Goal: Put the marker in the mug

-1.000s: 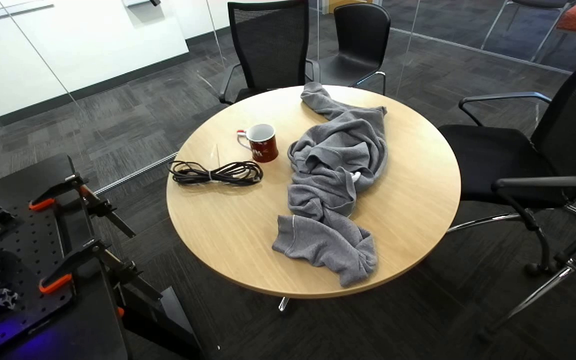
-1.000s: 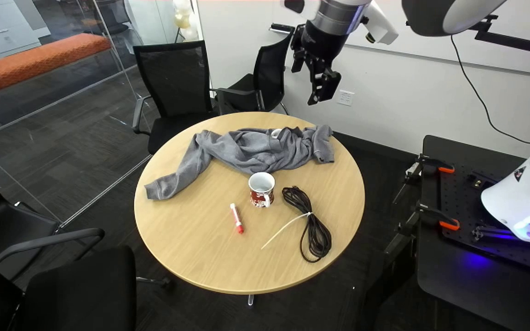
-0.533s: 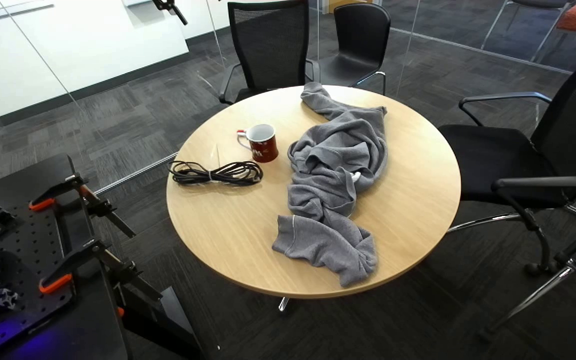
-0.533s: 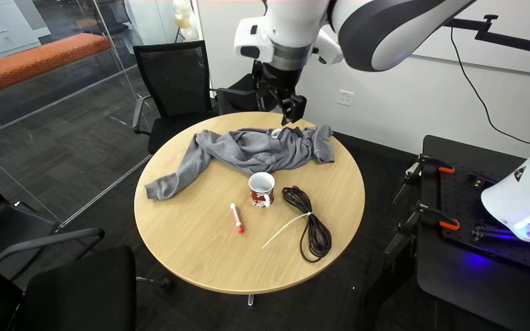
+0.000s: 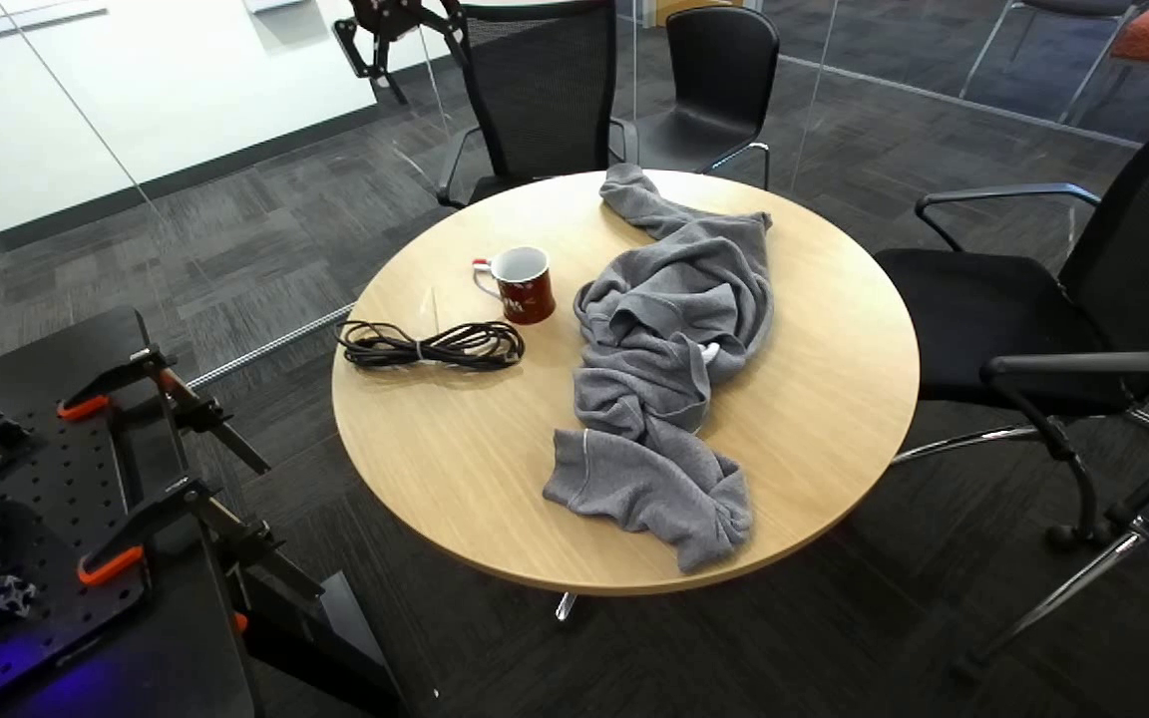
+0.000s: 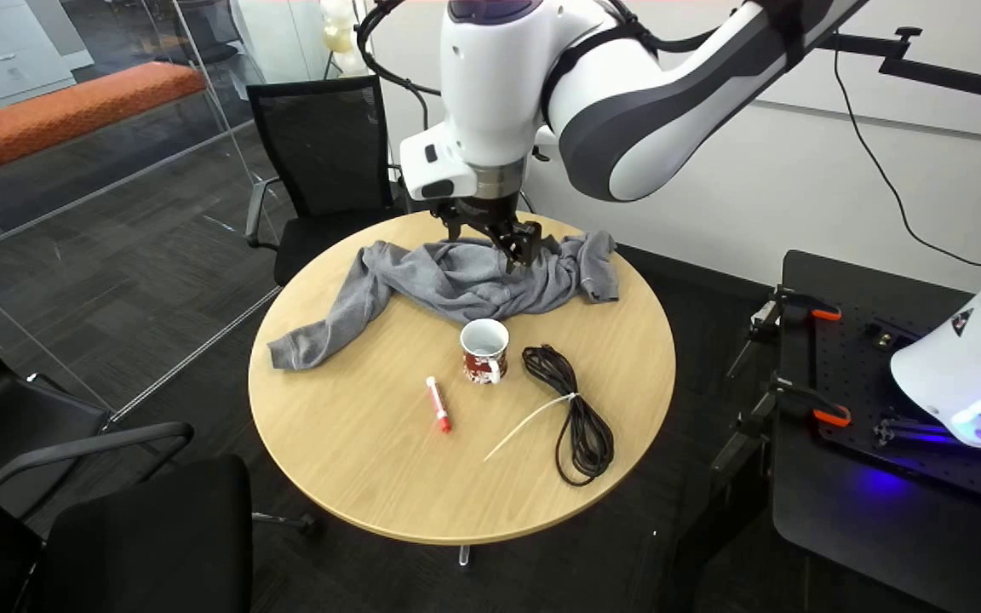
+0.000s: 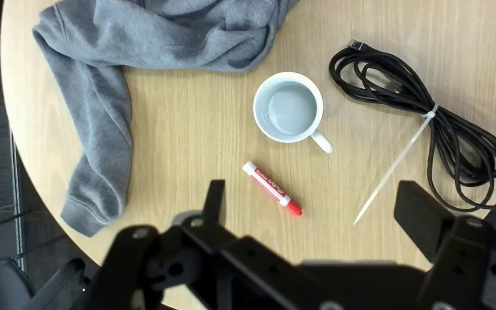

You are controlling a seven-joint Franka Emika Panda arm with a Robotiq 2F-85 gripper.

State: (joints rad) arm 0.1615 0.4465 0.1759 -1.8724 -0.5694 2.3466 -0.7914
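Observation:
The marker is red and white and lies on the round table. It also shows in the wrist view; in an exterior view only its red end shows behind the mug. The dark red mug, with a white inside, stands upright beside it. It shows in the wrist view and in an exterior view. My gripper is open and empty, high above the table. In the wrist view the marker appears between and ahead of the fingertips. The gripper also shows in both exterior views.
A grey cloth lies crumpled along one side of the table, with a small white thing in its folds. A black coiled cable with a pale tie lies near the mug. Several chairs surround the table.
The arm has come lower and moved over the table, leftward in an exterior view. The gripper has come into view at the top elsewhere. The marker, mug, cloth and cable have not moved.

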